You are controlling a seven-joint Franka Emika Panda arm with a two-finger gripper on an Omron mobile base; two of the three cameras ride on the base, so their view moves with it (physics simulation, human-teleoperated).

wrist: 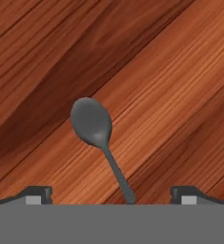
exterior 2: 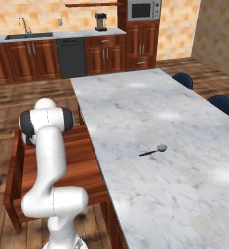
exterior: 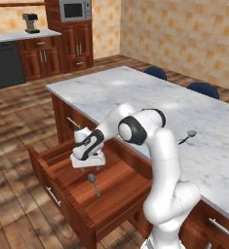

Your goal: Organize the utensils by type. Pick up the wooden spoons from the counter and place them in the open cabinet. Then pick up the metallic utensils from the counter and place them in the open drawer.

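A grey spoon [wrist: 95, 131] lies between the spread-apart end effector [wrist: 111, 194] tips; the right base view shows another utensil [exterior 2: 155, 150].

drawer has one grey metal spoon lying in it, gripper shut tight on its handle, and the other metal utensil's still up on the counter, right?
Not quite. In the hand view the gripper is open, fingertips wide apart either side of the handle, not clamping it. The rest holds: the grey spoon lies in the drawer, the other metal utensil on the counter.
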